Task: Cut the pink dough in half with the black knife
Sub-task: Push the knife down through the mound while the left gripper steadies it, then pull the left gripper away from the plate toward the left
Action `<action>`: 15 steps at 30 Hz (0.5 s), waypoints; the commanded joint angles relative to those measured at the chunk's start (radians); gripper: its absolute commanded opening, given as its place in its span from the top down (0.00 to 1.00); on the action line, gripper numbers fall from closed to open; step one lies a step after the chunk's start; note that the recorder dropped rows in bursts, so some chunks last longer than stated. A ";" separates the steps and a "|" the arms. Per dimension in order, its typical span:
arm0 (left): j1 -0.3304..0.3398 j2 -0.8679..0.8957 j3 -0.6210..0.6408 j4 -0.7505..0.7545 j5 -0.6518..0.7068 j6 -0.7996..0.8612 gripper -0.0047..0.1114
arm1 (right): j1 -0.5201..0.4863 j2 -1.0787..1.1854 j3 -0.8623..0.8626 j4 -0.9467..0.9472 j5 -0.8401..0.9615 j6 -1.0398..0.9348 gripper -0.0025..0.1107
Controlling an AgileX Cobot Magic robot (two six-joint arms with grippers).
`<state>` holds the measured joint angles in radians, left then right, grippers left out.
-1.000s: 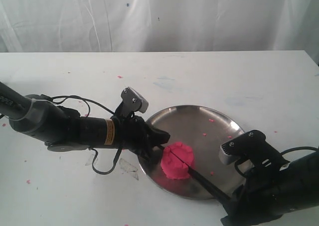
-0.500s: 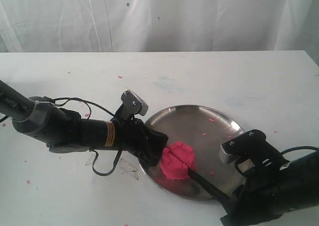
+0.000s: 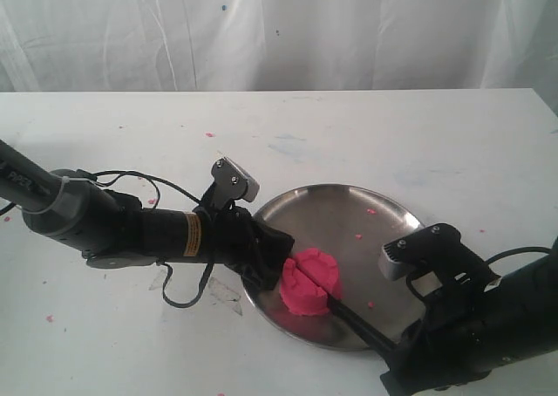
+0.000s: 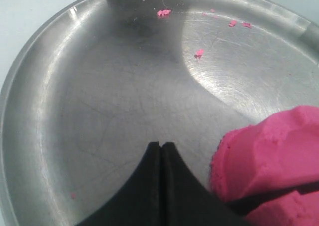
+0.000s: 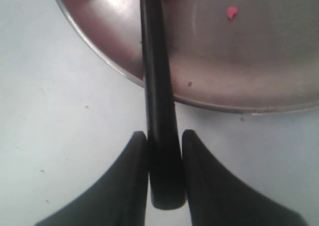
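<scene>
Closer, right fingers (image 5: 122, 186) around black knife (image 5: 158, 86).

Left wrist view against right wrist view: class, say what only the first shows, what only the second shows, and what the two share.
Only the left wrist view: the pink dough, with the knife's blade across it, and the left gripper, jaws shut on nothing. Only the right wrist view: the black knife's handle, clamped in the right gripper and crossing the plate's rim. Both: the black knife, the steel plate and pink crumbs lying on it.
</scene>
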<state>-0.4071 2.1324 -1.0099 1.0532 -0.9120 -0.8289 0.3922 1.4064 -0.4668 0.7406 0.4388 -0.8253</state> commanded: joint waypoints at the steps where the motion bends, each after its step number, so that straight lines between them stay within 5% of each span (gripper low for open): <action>1: -0.002 0.031 0.018 0.048 0.090 -0.002 0.96 | -0.003 0.002 -0.009 0.004 -0.038 0.024 0.98; 15: 0.004 0.024 0.018 0.042 0.037 -0.001 0.96 | -0.003 0.002 -0.009 -0.020 -0.037 0.067 0.98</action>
<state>-0.4053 2.1324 -1.0099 1.0532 -0.9224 -0.8265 0.3922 1.4064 -0.4668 0.7224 0.4388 -0.7952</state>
